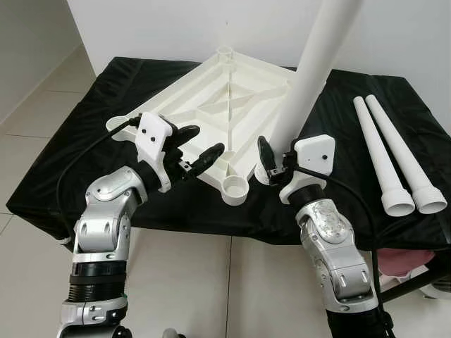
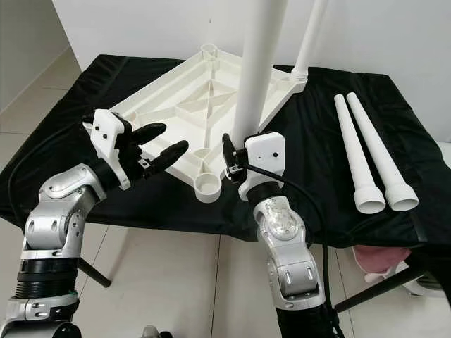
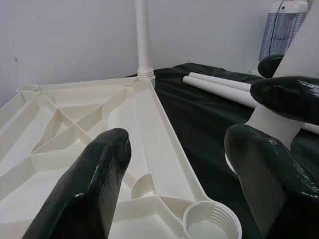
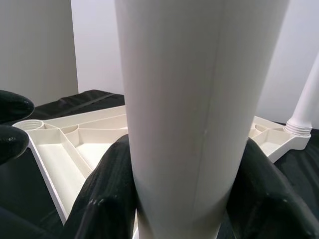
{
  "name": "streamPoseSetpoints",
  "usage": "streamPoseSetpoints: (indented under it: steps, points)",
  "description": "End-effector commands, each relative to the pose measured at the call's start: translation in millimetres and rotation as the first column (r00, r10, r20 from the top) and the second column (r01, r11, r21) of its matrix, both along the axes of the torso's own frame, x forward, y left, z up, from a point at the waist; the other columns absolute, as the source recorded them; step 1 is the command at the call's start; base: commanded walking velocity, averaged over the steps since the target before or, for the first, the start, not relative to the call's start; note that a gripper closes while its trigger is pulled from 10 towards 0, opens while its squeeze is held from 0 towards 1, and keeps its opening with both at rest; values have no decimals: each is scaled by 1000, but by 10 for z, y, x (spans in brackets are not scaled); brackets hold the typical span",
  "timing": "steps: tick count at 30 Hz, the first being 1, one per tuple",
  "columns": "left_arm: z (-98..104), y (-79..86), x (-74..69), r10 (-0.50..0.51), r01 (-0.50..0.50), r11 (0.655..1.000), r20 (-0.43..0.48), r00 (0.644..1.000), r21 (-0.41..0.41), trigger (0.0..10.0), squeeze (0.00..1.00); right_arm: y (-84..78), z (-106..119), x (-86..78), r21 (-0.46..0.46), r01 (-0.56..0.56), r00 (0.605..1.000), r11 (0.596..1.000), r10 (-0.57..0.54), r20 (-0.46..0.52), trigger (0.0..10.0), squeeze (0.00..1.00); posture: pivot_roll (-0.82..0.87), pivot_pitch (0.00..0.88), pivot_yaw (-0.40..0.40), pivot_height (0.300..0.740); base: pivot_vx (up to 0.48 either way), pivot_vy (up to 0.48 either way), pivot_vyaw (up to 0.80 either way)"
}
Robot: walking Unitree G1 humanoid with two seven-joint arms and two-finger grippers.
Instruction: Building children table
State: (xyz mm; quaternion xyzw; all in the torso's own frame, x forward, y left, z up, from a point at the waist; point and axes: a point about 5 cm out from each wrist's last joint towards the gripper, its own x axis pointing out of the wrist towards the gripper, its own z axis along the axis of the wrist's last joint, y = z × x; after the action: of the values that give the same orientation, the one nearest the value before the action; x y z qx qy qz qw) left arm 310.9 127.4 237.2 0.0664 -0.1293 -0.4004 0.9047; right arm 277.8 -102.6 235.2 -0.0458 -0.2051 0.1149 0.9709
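The right pincer [image 2: 236, 167] gripped a white table leg [image 2: 257, 70] upright; the left pincer [image 2: 161, 146] hovered released over the upturned tabletop [image 2: 176, 105].

You get bright, even indoor light in both eye views, sharp with no motion blur, and the shadows under the upturned white tabletop [image 1: 211, 98] on the black cloth [image 1: 63, 169] are soft. Your left wrist view holds the tabletop ribs in focus while its own black fingers [image 3: 89, 189] at 6 o'clock stay fairly sharp and carry bright highlights. Your right wrist view blurs the close white table leg [image 4: 194, 99] at 12 o'clock, shaded grey down one side.
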Motion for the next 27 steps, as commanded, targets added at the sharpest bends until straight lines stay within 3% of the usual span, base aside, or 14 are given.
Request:
streamPoseSetpoints:
  steps: [1, 9, 14, 27]
  points:
    - [15, 239, 116, 504, -504, 853, -40, 863, -139, 10000, 0, 13, 55, -3, -2, -10, 999, 1000, 11, 31, 10000, 0, -14, 79, -8, 740, 0, 0, 0]
    - [71, 230, 104, 505, -500, 853, -9, 863, -151, 10000, 0, 3, 50, -2, -4, -9, 1000, 1000, 9, 25, 10000, 0, -19, 81, -6, 740, 0, 0, -220]
    - [87, 195, 95, 491, -484, 861, 4, 871, -159, 10000, 0, 3, 52, 4, -1, -7, 1000, 1000, 7, 25, 10000, 0, -20, 86, -4, 740, 407, 0, -736]
    - [85, 182, 96, 503, -499, 854, -10, 864, -150, 10000, 0, 1, 52, 23, -14, 6, 1000, 1000, -6, 24, 10000, 0, -17, 95, -7, 740, 311, 0, 0]
